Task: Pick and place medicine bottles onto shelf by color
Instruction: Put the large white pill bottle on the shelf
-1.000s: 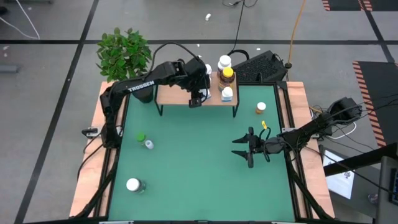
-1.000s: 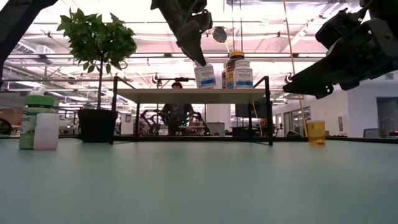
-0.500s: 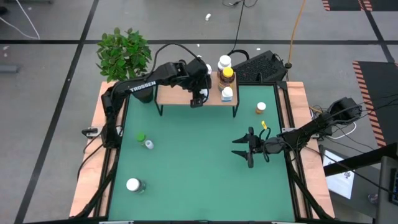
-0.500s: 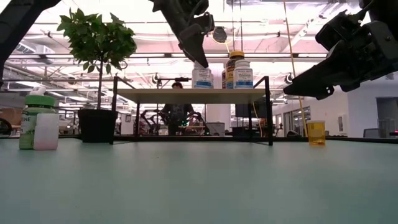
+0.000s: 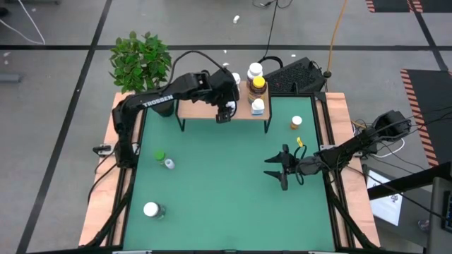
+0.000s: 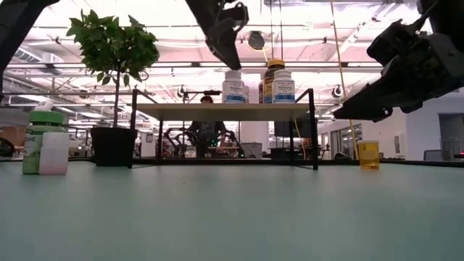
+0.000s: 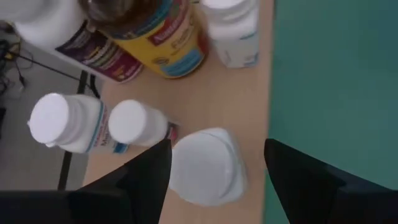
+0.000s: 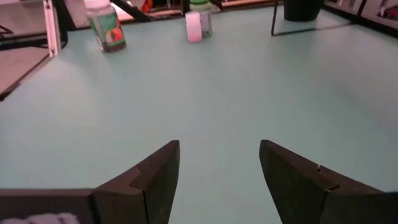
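Observation:
The shelf (image 5: 198, 106) (image 6: 217, 108) stands at the table's far edge and carries several medicine bottles. Among them are an amber one with a yellow cap (image 5: 258, 85) (image 7: 158, 34) and white ones (image 5: 258, 106) (image 7: 65, 121). A white bottle (image 6: 234, 88) (image 7: 205, 168) stands upright on the shelf's near edge. My left gripper (image 5: 224, 111) (image 6: 230, 64) (image 7: 216, 149) hangs open just above it, one finger to each side of the cap, apart from it. My right gripper (image 5: 278, 169) (image 8: 219, 162) hovers open over the table's right half, holding nothing.
On the table stand a green-capped bottle (image 5: 160, 156) (image 6: 43, 138) with a small vial (image 5: 169, 164) beside it. A white-capped bottle (image 5: 152, 209) stands near left and an orange one (image 5: 296, 123) (image 6: 368, 154) with a white cap far right. A potted plant (image 5: 141, 60) stands left of the shelf.
My left gripper held the white bottle tilted over the shelf. It has set the bottle upright on the shelf's near edge, let go and risen a little above the cap. My right arm has kept still.

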You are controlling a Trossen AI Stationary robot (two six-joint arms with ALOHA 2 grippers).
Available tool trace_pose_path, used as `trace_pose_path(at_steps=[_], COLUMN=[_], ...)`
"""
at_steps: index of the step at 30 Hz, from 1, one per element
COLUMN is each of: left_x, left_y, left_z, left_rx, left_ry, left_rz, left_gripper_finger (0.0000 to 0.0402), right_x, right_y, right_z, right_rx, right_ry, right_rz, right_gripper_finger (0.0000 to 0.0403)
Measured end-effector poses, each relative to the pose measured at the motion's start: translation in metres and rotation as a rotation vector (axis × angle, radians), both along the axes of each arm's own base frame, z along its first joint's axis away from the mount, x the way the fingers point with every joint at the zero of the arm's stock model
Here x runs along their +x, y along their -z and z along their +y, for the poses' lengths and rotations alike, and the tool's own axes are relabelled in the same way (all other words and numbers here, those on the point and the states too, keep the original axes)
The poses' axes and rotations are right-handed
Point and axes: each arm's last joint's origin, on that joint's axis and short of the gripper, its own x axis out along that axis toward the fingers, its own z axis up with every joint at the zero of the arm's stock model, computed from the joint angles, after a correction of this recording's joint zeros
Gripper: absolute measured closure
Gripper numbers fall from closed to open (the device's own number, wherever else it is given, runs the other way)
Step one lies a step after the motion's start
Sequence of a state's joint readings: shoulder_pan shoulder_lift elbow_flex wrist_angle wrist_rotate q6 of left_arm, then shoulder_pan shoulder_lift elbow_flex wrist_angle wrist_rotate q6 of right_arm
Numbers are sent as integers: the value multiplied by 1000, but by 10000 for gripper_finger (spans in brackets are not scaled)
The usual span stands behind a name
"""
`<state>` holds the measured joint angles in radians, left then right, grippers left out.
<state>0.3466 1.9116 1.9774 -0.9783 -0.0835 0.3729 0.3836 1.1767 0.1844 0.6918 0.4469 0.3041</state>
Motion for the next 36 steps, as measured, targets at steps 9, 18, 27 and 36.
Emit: trace_pose_path(at_steps=[9,18,27,36], left_x=[-17,-22,-17,-8], left_y=[-7,7,38,40], left_z=[-14,-12,1,10], left_rx=[1,-82,-79,-36], left_ry=[-177,-334,-366,-346], left_rz=[84,102,88,-23], left_gripper_finger=[143,161,189,208], right_x=[0,0,0,0], right_y=[0,0,0,0], right_z=[-1,0,1,1], right_rx=[49,68,76,72], right_ry=[21,26,19,18], right_rz=[-1,-7,-7,-6], right_gripper_finger=[188,188,188,188])
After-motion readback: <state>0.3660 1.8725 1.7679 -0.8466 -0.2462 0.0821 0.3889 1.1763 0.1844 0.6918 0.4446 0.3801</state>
